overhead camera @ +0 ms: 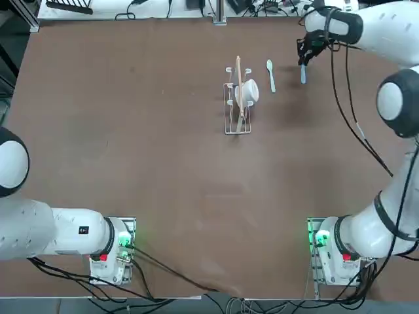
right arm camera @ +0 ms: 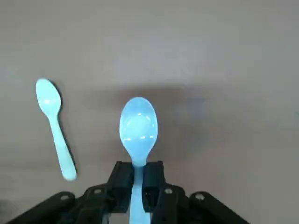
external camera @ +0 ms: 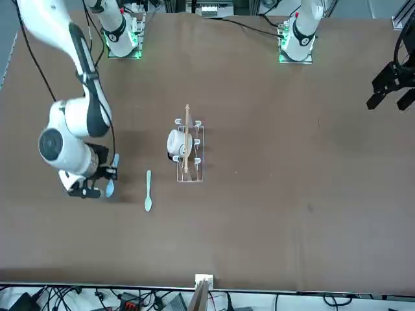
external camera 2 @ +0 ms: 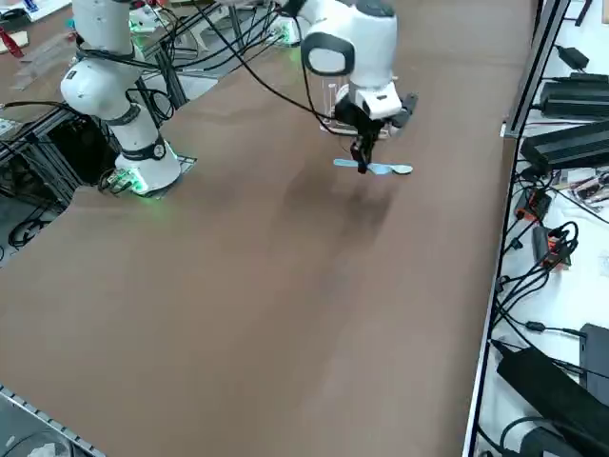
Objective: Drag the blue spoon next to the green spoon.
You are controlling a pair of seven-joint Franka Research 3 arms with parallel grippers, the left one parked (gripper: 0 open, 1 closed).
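The blue spoon [right arm camera: 138, 126] is light blue, and my right gripper [right arm camera: 138, 176] is shut on its thin handle just behind the oval bowl. From above only the handle of the blue spoon [overhead camera: 303, 74] sticks out below the right gripper [overhead camera: 306, 55], at the table's far right. The green spoon [overhead camera: 270, 75], pale mint, lies flat a short way to the left, roughly parallel, with a gap between the two. The front view shows the blue spoon [external camera: 111, 175] beside the green spoon [external camera: 148, 192]. From the side the blue spoon [external camera 2: 379, 168] is level and well above the table.
A small wire rack [overhead camera: 237, 104] holding a white cup [overhead camera: 248, 91] and a wooden stick stands just left of the green spoon. The table's far edge [overhead camera: 262, 19] with cables behind it is close beyond the gripper.
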